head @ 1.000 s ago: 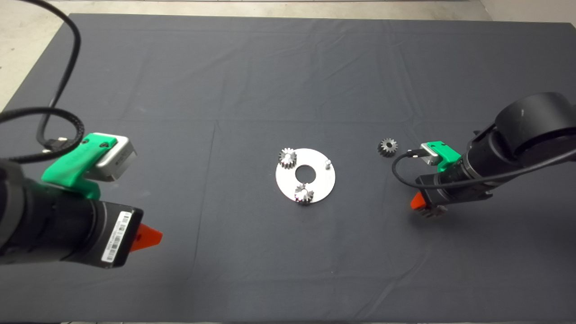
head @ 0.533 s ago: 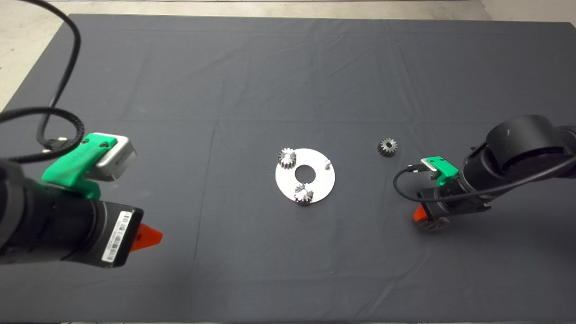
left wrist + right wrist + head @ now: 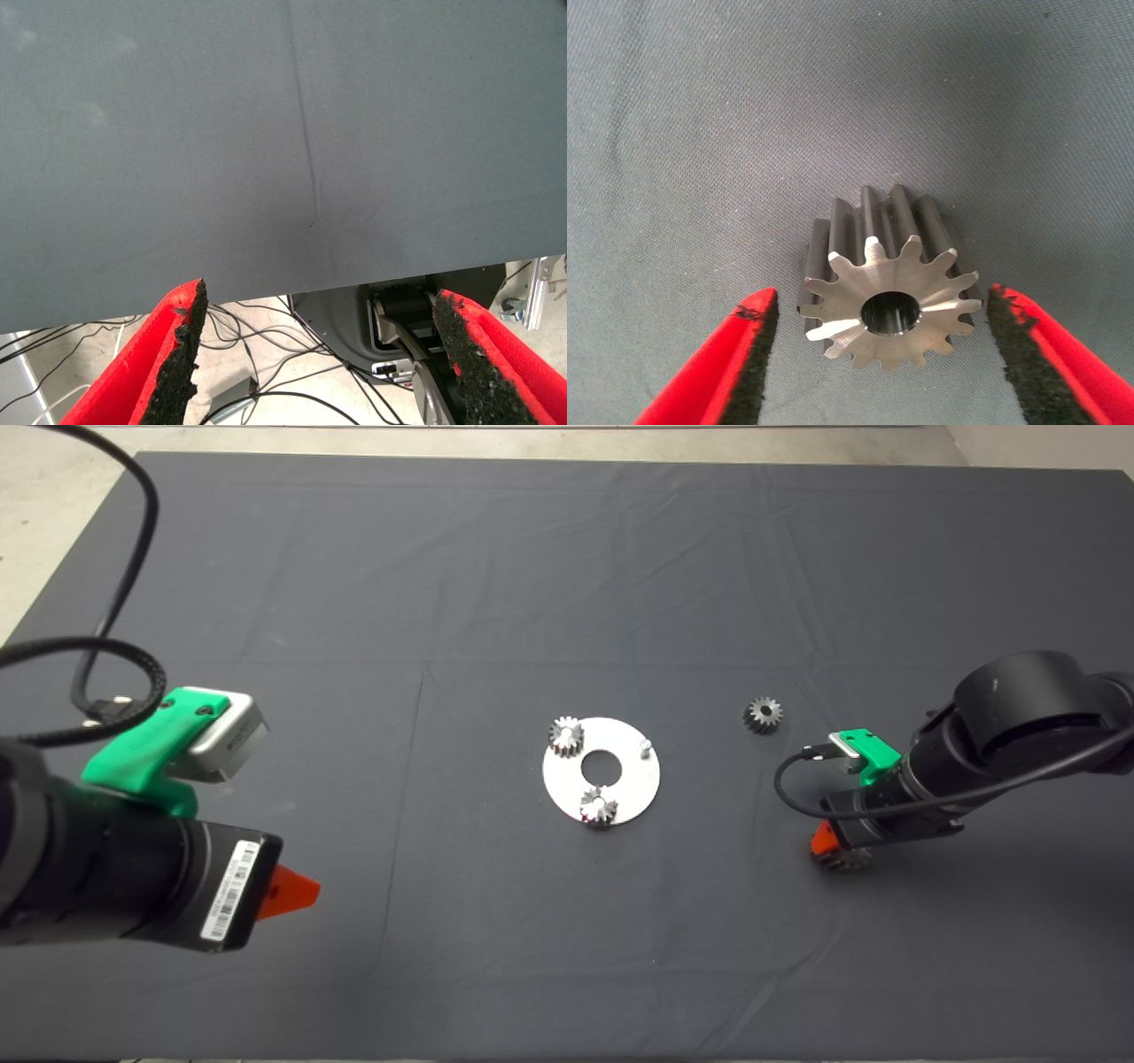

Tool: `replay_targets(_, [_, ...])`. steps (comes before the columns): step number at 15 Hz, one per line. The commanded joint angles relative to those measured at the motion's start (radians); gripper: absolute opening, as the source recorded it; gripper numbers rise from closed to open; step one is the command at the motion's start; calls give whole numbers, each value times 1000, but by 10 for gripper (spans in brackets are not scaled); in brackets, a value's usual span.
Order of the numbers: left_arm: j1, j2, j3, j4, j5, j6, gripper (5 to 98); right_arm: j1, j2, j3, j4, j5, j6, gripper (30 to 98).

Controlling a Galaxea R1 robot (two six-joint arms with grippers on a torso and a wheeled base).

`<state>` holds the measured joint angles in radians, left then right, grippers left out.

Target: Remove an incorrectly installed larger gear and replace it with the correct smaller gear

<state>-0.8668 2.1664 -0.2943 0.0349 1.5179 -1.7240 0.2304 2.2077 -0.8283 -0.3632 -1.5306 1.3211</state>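
Note:
The larger gear [image 3: 890,283], grey steel with flared teeth and a round centre hole, lies on the mat at the right, partly hidden in the head view [image 3: 846,859] under my right gripper [image 3: 828,846]. Seen from the wrist, the right gripper [image 3: 881,354] is open, with a gap between each pad and the gear. The smaller gear [image 3: 763,715] lies loose on the mat behind that gripper. A round silver plate [image 3: 620,788] at the centre holds two small gears [image 3: 565,735] [image 3: 599,806] and a bare peg [image 3: 646,746]. My left gripper [image 3: 292,890] stays parked at the left, open [image 3: 314,354].
The dark mat [image 3: 496,602] covers the table. A black cable [image 3: 784,788] loops from the right wrist above the mat. Past the mat's front edge, the left wrist view shows floor with cables [image 3: 266,354] and a machine base [image 3: 399,319].
The right gripper carried the larger gear toward the front of the mat and lowered it; its arm has since shifted slightly back. The left arm has not moved.

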Motion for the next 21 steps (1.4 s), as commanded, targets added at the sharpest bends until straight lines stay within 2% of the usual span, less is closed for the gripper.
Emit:
replay_targets(1, [-5,2,11,13,2,-6,642,95,5,65,-20,-85,0,628])
replay_targets(3, [-5,4,11,13,2,-7,642,209,22,72,42,-85,9,683])
replay_targets(4, [-5,5,11,13,2,-8,642,252,31,69,62,-85,9,684])
replay_targets(6, [-5,8,11,13,1,-8,642,316,73,39,75,-86,10,728])
replay_targets(8, [-5,8,11,13,1,-8,642,330,118,-11,78,-85,6,781])
replay_targets(11, [-5,8,12,11,1,-8,642,328,173,-114,73,-83,-8,781])
replay_targets(15, [-5,8,12,11,-1,-8,642,302,220,-236,67,-85,-62,781])
replay_targets(17, [-5,11,11,13,-1,-8,642,302,266,-340,67,-82,-98,781])
replay_targets(20, [-5,27,11,13,1,-17,642,302,347,-475,79,-80,-97,781])
replay_targets(21, [-5,27,11,13,1,-19,642,300,374,-519,120,-80,-98,781])
